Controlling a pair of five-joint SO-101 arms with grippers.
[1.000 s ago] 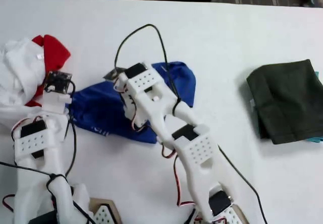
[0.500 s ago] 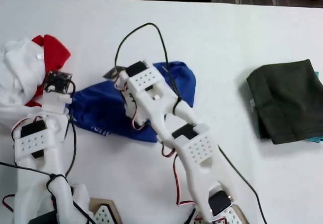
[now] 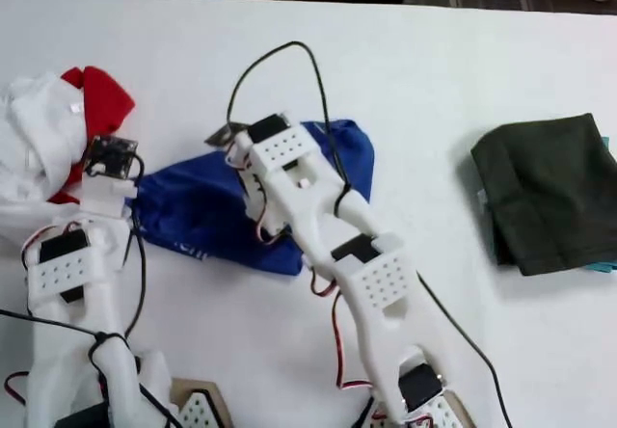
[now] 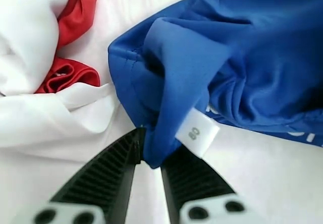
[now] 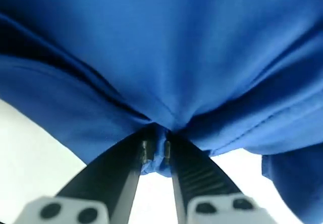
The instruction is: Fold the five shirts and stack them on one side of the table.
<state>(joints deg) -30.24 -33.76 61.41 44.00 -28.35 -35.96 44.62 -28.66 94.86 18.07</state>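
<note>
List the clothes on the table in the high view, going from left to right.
white shirt → red shirt → blue shirt → dark green shirt, folded

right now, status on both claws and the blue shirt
Left claw shut on the blue shirt. Right claw shut on it too. White shirt and red shirt heaped beside it; dark folded shirt lies apart.

White sewn-in tag (image 4: pixel 198 133) on the blue shirt (image 4: pixel 242 47) — two small dark digits, white hem lettering (image 4: pixel 305 133) cut off, unreadable
</note>
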